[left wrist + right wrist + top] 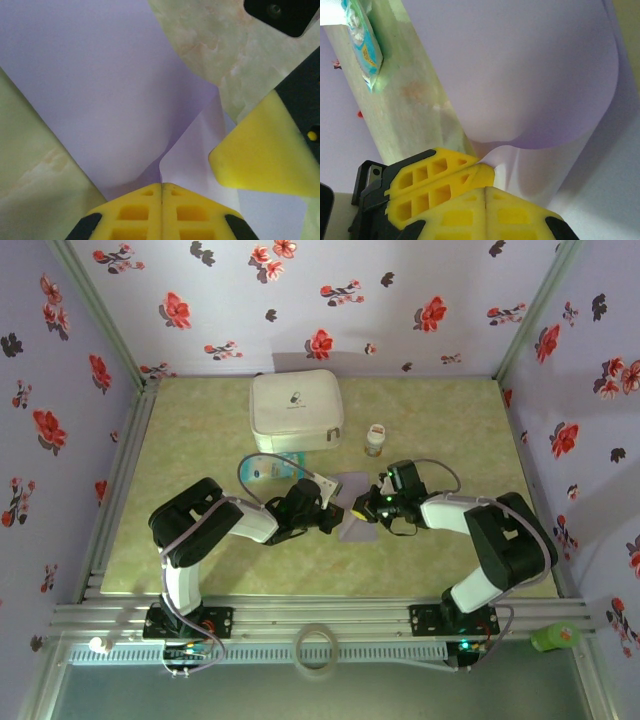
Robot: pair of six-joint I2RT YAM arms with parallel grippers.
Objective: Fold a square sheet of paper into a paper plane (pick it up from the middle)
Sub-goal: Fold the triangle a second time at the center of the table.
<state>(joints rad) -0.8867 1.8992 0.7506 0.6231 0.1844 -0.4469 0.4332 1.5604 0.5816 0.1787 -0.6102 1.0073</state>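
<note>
Both arms are meeting at the centre of the top view, just below the white zip case [296, 410] and the small jar [375, 440]. There the square sheet of paper [352, 502] is lying partly lifted off the green table [200, 430]. The left gripper [161, 186] is pressing its yellow jaws flat together at the bottom centre of its wrist view. A ridge of lavender paper is rising straight out of the seam, so it is grasping the sheet rather than closing on air. The right gripper [486, 189] is shut at the bottom of its own view, with no paper showing between its tips and the sheet bulging upward in a rounded fold behind them. The two grippers are sitting almost side by side, each arm's yellow finger showing in the other's wrist view. The left one is probably pinning one fold line while the loose flap is bowing over. No pointed dart shape is showing yet, so the folding seems to be midway. The teal-and-white packet [362, 45] is lying at the upper left of the right wrist view, apart from the paper.
</note>
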